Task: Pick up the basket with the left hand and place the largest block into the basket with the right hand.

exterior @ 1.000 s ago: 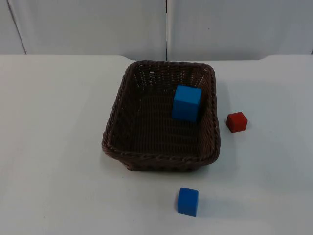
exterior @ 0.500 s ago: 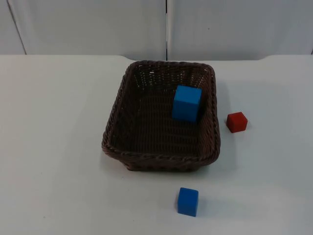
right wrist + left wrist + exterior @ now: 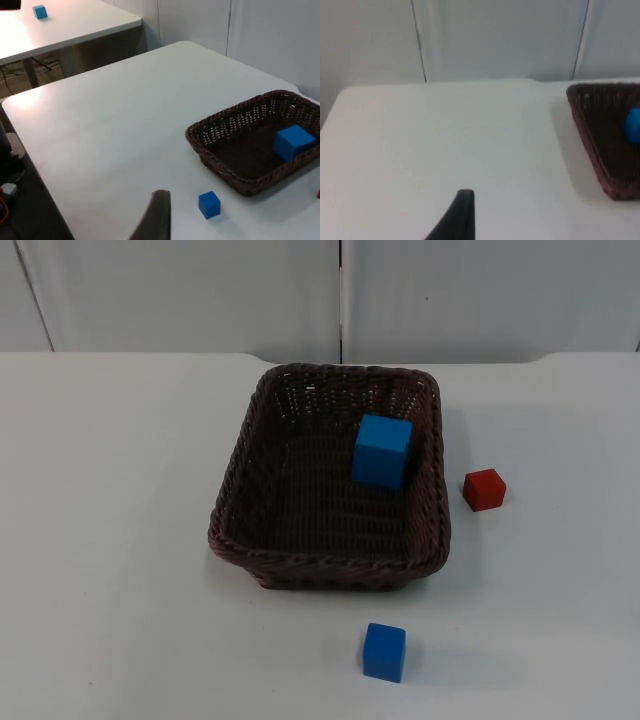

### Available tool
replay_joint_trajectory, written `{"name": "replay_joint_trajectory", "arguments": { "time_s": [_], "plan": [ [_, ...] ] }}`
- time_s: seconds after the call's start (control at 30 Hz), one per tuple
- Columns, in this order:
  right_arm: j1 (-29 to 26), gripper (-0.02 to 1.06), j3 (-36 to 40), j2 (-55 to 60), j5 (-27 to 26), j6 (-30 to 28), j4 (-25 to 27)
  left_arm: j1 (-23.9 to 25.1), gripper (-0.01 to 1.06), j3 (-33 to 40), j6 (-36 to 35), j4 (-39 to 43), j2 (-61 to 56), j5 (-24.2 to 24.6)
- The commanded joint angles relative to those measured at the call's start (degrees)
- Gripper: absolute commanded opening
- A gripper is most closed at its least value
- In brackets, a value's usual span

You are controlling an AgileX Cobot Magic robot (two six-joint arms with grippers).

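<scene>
Top view: a dark brown woven basket [image 3: 330, 475] stands on the white table [image 3: 110, 540] at the centre of the frame, its far rim towards the grey partition wall [image 3: 200, 295]. The largest block, a large blue cube [image 3: 381, 450], lies inside the basket at its upper right, close to the right-hand wall. A small red cube [image 3: 484, 489] sits on the table just right of the basket, apart from it. A smaller blue cube [image 3: 384, 651] rests near the lower edge of the frame, below the basket and clear of its near rim.

Wrist views: the left gripper [image 3: 455, 220] hangs over bare table well apart from the basket [image 3: 605, 140], touching nothing. The right gripper [image 3: 152, 220] likewise hangs above the table, away from the basket [image 3: 240, 145] and the smaller blue cube [image 3: 209, 204]. Whether either pair of jaws is apart or together cannot be told. Both arms wait.
</scene>
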Motion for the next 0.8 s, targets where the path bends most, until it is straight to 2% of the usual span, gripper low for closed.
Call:
{"name": "replay_joint_trajectory", "arguments": {
  "time_s": [0.0, 0.1, 0.17, 0.4, 0.5, 0.77],
  "plan": [
    [0.27, 0.8, 0.11, -1.97, 1.66, 0.97, -1.85, 0.13, 0.98, 1.15, -0.7, 0.45, -0.23, 1.76],
    [0.27, 0.8, 0.11, -2.54, 5.34, 4.87, -5.54, 0.13, 0.98, 2.88, -0.7, 0.47, -0.23, 1.51],
    [0.27, 0.8, 0.11, -2.54, 7.88, 5.42, -6.05, 0.13, 0.98, 4.35, -0.7, -0.07, -0.23, 1.51],
    [0.27, 0.8, 0.27, -2.54, 8.85, 5.73, -7.14, 0.13, 0.98, 5.55, -0.59, -1.47, -0.23, 2.56],
    [0.27, 0.8, 1.64, -2.54, 9.33, 6.5, -8.48, 0.13, 0.98, 5.56, 1.75, -3.09, -0.23, 2.56],
    [0.27, 0.8, 2.85, -2.54, 11.55, 7.25, -8.48, 0.13, 0.98, 5.56, 2.15, -3.49, -0.23, 2.56]
  ]
}}
